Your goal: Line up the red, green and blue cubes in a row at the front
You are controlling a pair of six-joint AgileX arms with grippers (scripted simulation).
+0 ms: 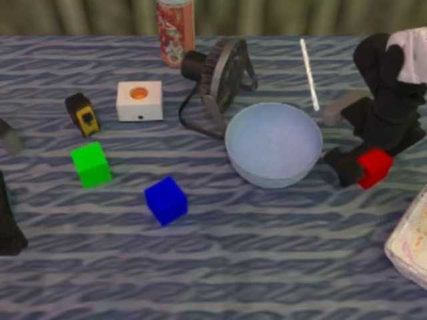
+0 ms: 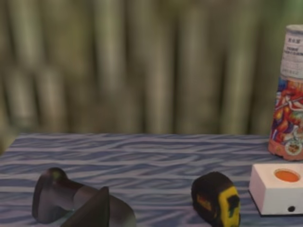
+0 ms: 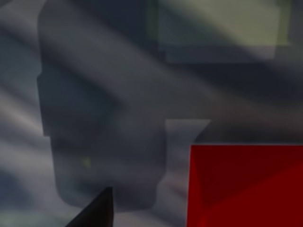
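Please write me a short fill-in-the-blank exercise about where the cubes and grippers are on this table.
1. The right gripper is at the ____ cube, right of the pale bowl.
2. The green cube lies to the ____ of the blue cube in the top view.
3. The white block has an ____ round spot on top.
4. The left arm is parked at the table's ____ edge.

Missing words: red; left; orange; left

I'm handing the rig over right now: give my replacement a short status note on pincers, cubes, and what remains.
Right pincer: at the bright red matte cube, right of the pale round bowl.
Left pincer: parked at the table's left edge.
Bright green matte cube and deep blue matte cube sit apart, left of centre.
Red not yet gripped. Left: all three still need lining up at the front.
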